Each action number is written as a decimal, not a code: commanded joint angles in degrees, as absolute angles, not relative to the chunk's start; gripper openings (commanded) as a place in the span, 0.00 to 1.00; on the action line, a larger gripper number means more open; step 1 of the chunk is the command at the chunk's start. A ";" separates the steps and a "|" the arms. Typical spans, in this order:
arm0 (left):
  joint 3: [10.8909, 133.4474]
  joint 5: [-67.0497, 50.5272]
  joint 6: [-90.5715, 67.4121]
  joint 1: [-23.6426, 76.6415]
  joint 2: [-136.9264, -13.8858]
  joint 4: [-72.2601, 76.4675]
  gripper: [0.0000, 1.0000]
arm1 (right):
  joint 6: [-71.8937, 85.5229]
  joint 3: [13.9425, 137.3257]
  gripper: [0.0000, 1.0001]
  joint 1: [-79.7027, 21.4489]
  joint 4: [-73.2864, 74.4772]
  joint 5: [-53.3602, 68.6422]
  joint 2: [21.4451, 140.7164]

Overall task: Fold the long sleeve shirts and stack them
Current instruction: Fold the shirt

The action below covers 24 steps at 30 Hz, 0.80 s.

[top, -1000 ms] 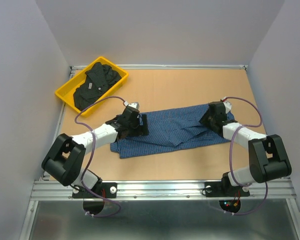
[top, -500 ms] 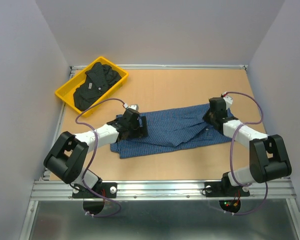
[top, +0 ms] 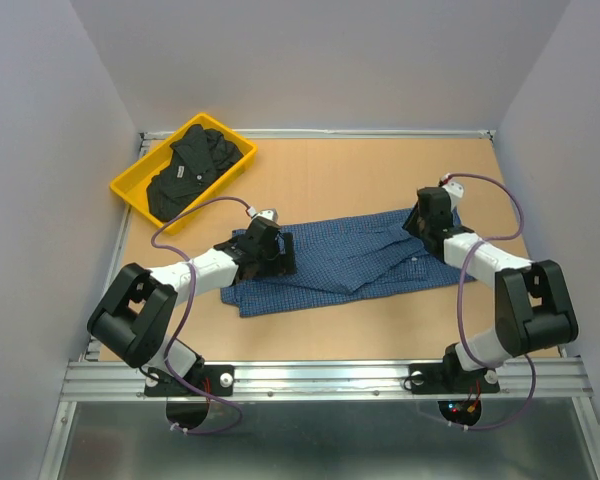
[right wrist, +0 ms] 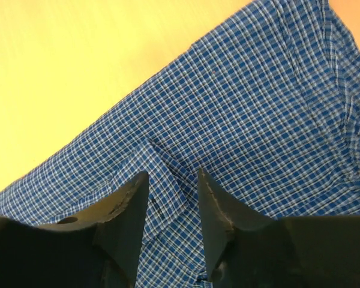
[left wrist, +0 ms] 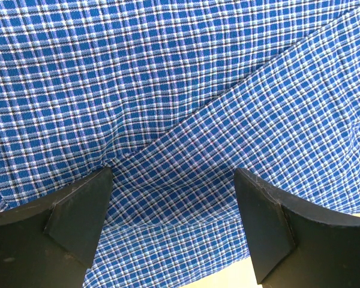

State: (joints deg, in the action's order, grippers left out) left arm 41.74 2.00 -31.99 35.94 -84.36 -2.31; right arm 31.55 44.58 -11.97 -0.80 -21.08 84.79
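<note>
The blue checked shirt (top: 350,258) lies spread lengthways across the middle of the table, with folds in it. My left gripper (top: 285,250) hovers low over the shirt's left part with its jaws wide apart. In the left wrist view (left wrist: 171,207) only flat checked cloth and a hem lie between them. My right gripper (top: 418,222) is over the shirt's right end near the far edge. Its jaws are narrowly apart, straddling a cuff-like strip (right wrist: 171,186) that lies flat. The black shirt (top: 192,165) lies crumpled in the yellow bin (top: 128,193).
The yellow bin stands at the far left corner, against the left wall. Bare wooden table (top: 360,170) shows behind the blue shirt and in front of it (top: 360,320). Grey walls close the sides and back. Cables loop from both wrists.
My right gripper has moved toward the far edge of the shirt's right end. My left gripper has shifted only slightly. The shirt lies much as before.
</note>
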 commanded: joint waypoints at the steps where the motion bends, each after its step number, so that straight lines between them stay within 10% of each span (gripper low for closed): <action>1: 41.92 2.72 -31.90 36.47 -82.36 -3.78 0.95 | 28.31 47.29 0.57 -11.51 -4.04 -19.53 81.75; 5: 42.89 3.51 -32.78 36.65 -80.60 -5.09 0.95 | 27.60 46.41 0.72 -11.60 -3.78 -9.00 75.69; 10: 43.68 7.20 -33.66 36.65 -78.22 -6.85 0.95 | 33.13 44.83 0.73 -14.41 -4.04 13.49 71.72; 24: 41.92 10.37 -35.24 36.65 -82.26 -6.50 0.94 | 52.47 32.53 0.73 -32.25 -34.17 28.74 82.08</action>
State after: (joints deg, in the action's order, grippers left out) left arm 42.13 8.01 -34.26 36.32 -81.54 -6.50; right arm 46.52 36.49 -30.96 -21.23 24.10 78.85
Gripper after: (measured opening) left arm 0.945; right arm 0.730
